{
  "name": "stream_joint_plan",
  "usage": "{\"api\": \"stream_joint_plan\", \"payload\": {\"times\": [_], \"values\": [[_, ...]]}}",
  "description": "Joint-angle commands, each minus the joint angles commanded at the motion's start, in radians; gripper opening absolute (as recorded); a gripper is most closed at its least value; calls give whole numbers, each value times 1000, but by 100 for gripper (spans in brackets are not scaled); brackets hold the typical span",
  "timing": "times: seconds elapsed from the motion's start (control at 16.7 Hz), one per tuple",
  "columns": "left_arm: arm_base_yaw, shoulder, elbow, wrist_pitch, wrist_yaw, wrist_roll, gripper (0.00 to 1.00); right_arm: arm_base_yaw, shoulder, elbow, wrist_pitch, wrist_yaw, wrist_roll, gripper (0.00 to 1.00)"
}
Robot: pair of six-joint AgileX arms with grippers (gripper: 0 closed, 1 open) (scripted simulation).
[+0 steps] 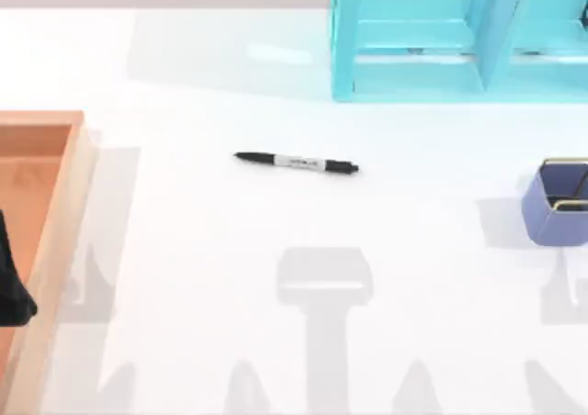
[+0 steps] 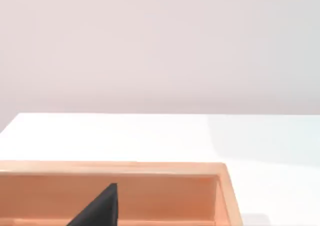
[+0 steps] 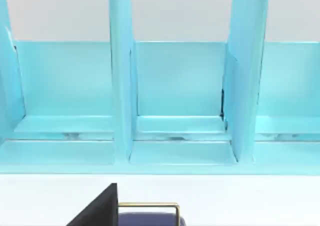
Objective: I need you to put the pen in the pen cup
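The pen [image 1: 296, 162] lies flat near the middle of the white table [image 1: 230, 250], pointed tip toward the left side, well apart from the pen cup [image 1: 556, 204], which stands upright at the right edge below the turquoise shelf unit [image 1: 432, 57]. My left gripper [image 1: 14, 291] hangs over the orange wooden tray [image 1: 64, 213] at the left edge; whether its pincer is released or clenched, I cannot tell. From my right wrist, a dark finger [image 3: 100, 208] sits just beside the cup's gold rim [image 3: 150, 205], facing the shelf's compartments.
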Motion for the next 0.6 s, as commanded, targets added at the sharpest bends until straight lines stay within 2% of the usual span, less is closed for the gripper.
{"api": "stream_joint_plan", "payload": {"times": [0.3,0.6], "values": [[0,0,0,0,0,0,100,15,54,44,-38,-20,-25,100],[0,0,0,0,0,0,100,65,356,286,-218,-119,-153,100]]}}
